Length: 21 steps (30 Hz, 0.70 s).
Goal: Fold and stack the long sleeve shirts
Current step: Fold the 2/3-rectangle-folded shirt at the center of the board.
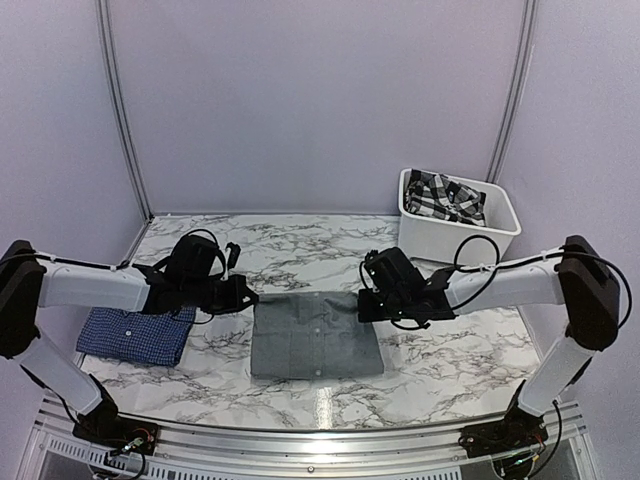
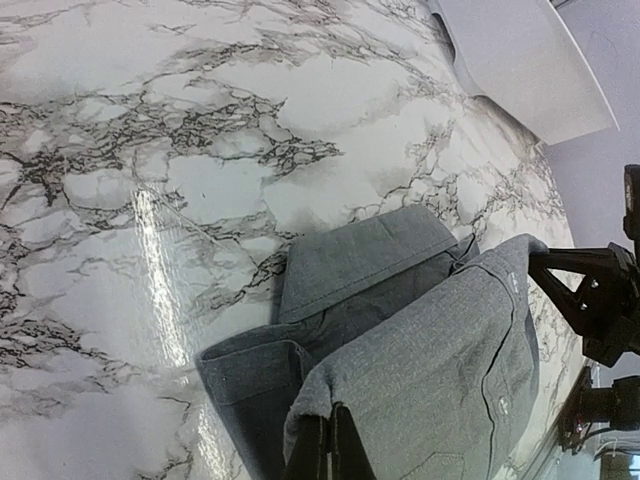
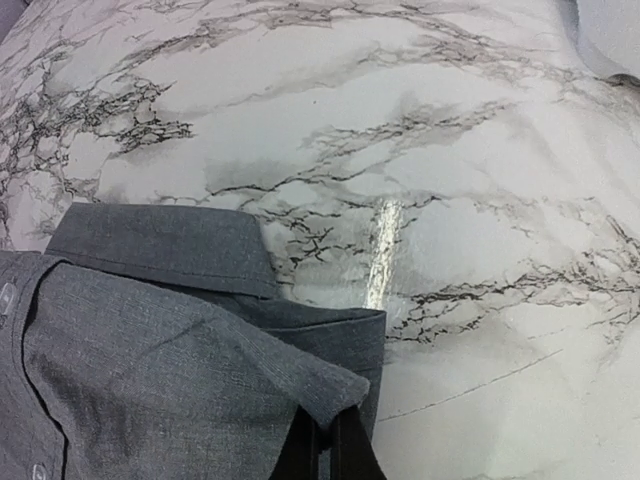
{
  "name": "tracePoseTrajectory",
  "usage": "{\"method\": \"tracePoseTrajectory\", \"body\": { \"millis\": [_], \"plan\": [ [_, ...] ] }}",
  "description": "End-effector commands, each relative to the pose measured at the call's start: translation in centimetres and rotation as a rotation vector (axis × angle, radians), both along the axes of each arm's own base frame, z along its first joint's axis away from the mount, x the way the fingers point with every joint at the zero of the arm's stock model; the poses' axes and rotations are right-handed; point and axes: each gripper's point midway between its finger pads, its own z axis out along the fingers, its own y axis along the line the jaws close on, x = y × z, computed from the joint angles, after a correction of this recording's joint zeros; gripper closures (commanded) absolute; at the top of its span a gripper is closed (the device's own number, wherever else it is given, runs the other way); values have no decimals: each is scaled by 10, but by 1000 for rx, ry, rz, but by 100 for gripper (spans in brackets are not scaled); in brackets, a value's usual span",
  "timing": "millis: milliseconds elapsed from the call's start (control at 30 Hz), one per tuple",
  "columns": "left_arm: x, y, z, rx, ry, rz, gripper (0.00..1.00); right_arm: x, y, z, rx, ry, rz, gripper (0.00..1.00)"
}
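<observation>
Grey shirt lies centre-near on the marble table, buttons up, its hem raised off the surface. Left gripper is pinched tight on the left corner of the hem and right gripper is clamped on the right one, with cloth bunched between each pair of fingers. The collar lies flat just beyond. This reads as the fold-over step, with the hem being carried toward the far collar. The next move calls for both arms to travel together and level so the fold lands square. Off to the left, the blue checked shirt sits folded, the likely stacking partner. Far right, a white bin holds plaid cloth.
</observation>
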Motion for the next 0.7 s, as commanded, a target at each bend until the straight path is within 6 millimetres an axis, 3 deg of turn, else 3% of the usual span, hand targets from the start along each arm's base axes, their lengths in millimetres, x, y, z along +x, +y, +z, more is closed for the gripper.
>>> {"method": "tracePoseTrajectory", "body": {
  "millis": [0, 367, 533, 667],
  "plan": [
    [25, 15, 12, 40, -51, 69, 100, 29, -3, 19, -52, -82, -36, 100],
    [101, 17, -24, 105, -10, 61, 100, 111, 0, 9, -44, -132, -44, 100],
    [117, 15, -25, 113, -21, 58, 100, 123, 1, 2, -60, -122, -44, 100],
    [128, 19, -18, 118, -36, 70, 99, 126, -2, 12, -62, -135, -54, 100]
  ]
}}
